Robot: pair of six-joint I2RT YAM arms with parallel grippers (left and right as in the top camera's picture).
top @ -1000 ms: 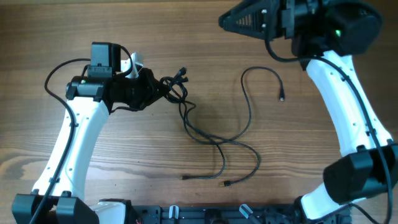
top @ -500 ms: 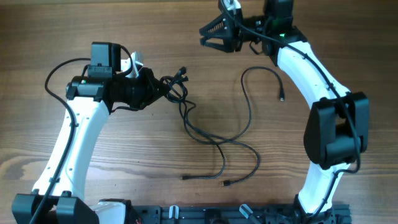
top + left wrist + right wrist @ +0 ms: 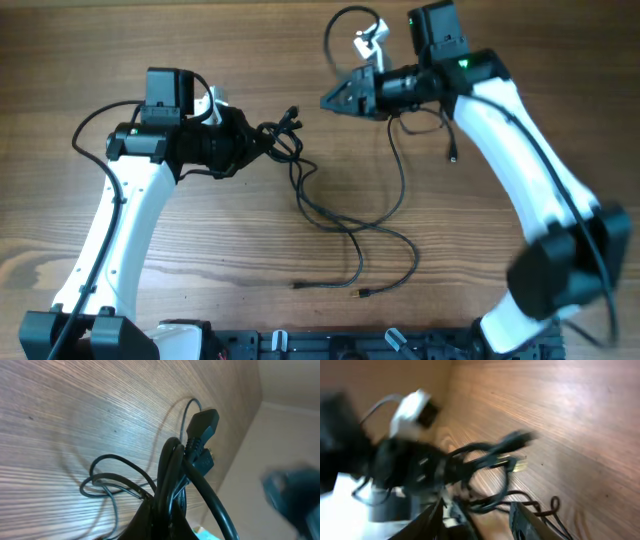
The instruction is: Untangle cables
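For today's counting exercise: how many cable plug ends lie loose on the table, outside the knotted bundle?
3. Right plug end ends the far strand; left plug end and middle plug end lie near the front edge. More may hide in the bundle.

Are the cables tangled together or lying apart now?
Tangled. The cables knot into a bundle at the left gripper, and their long strands cross each other in the middle of the table.

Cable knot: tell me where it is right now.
In the overhead view, the cable knot is left of centre, held in the left tool, loose strands trailing toward the near edge; the right tool is apart, on its other side.
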